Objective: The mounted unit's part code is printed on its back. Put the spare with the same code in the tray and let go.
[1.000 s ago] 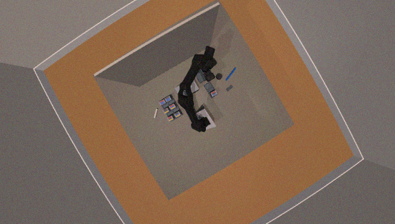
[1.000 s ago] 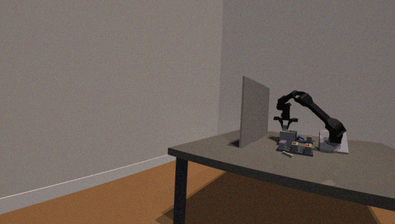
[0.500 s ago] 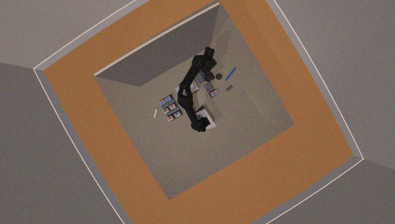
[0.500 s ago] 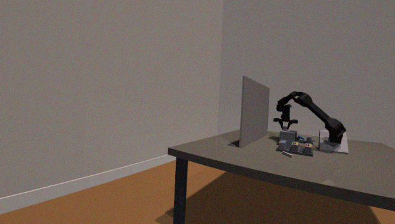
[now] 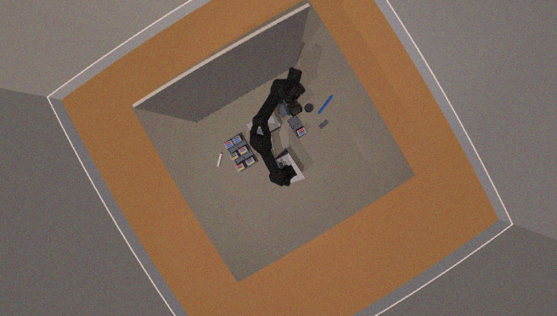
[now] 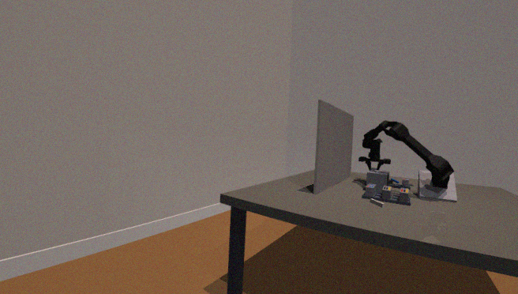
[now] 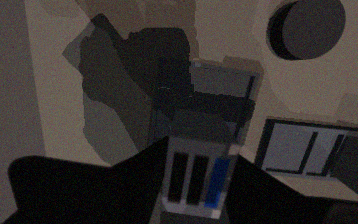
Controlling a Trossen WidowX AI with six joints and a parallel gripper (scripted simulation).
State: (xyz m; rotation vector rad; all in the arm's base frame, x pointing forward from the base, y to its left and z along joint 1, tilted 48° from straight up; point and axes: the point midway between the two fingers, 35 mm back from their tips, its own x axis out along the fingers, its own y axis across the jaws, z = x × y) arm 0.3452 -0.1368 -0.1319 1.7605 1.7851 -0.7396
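wrist view: the gripper (image 5: 294,109) (image 6: 374,167) (image 7: 193,145) has its fingers clamped on the striped block (image 7: 190,172). from them, the tray (image 5: 284,110) (image 7: 255,86) seems to lie close by, toward twelve o'clock, maybe down a bit.
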